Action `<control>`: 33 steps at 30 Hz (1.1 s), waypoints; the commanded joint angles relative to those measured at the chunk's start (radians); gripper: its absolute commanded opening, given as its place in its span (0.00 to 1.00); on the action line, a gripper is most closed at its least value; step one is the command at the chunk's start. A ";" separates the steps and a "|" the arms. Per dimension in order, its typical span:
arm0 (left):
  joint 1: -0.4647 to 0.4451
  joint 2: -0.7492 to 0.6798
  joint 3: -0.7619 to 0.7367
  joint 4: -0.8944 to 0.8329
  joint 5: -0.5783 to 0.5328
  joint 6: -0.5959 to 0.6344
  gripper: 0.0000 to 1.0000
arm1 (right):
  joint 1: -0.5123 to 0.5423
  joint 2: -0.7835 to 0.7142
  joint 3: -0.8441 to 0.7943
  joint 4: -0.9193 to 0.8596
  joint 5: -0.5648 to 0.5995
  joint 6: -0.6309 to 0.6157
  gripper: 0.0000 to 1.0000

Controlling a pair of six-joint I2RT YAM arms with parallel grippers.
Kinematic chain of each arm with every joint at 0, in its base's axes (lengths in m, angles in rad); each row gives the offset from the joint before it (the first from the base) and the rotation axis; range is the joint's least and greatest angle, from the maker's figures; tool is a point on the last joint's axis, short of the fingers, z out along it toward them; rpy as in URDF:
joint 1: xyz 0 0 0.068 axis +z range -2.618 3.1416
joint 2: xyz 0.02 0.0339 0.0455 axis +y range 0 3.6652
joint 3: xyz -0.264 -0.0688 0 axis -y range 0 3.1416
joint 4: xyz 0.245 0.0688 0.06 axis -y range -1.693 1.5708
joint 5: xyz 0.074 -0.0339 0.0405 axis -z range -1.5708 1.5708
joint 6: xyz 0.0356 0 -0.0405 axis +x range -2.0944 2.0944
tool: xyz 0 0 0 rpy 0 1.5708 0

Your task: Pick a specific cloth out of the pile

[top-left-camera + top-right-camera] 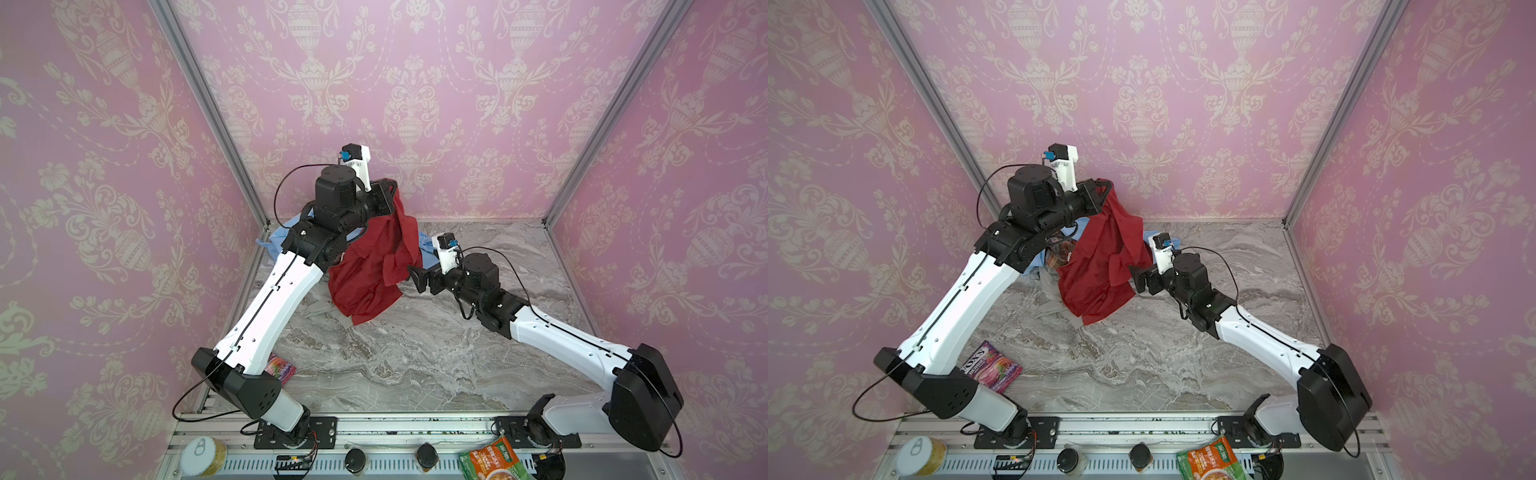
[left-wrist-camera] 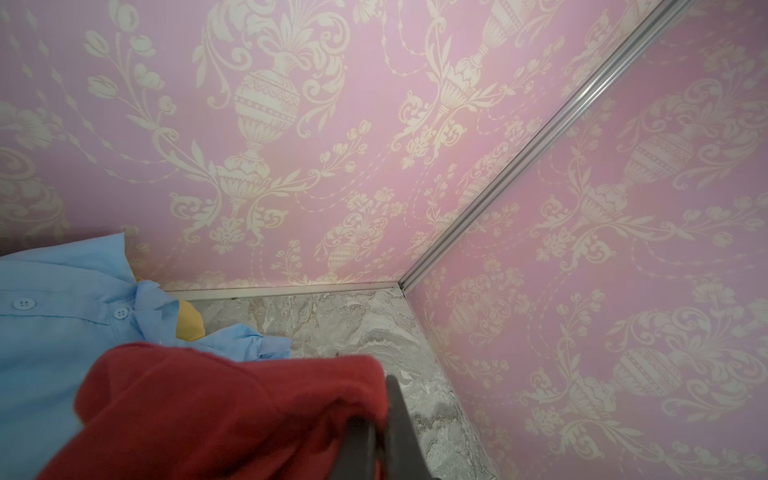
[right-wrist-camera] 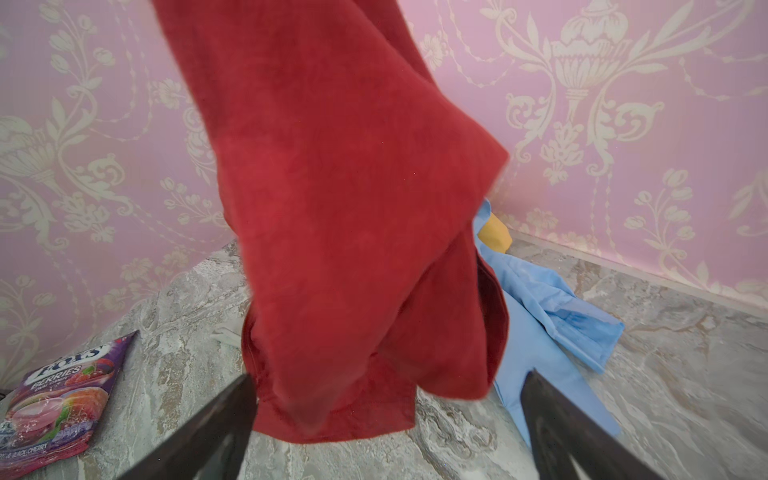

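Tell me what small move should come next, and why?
Probably the right gripper should ease forward and close on the hanging lower edge of the red cloth: its jaws stand open just beside it, while the left gripper holds the top up.

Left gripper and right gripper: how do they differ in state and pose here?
The left gripper is shut on the cloth; the right gripper is open and holds nothing. The left gripper is up high, the right gripper low beside the cloth's hanging part. Both are black and close to the cloth.
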 commanded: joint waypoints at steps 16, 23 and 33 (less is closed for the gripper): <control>-0.134 -0.044 0.023 -0.083 0.002 0.058 0.00 | -0.013 0.432 0.283 0.500 0.084 0.085 0.00; 0.006 -0.174 -0.158 -0.095 0.004 0.042 0.00 | -0.016 0.241 0.270 0.248 0.149 0.108 0.00; 0.106 -0.240 -0.371 -0.030 0.035 0.078 0.17 | -0.069 0.079 0.450 -0.190 0.119 0.145 0.00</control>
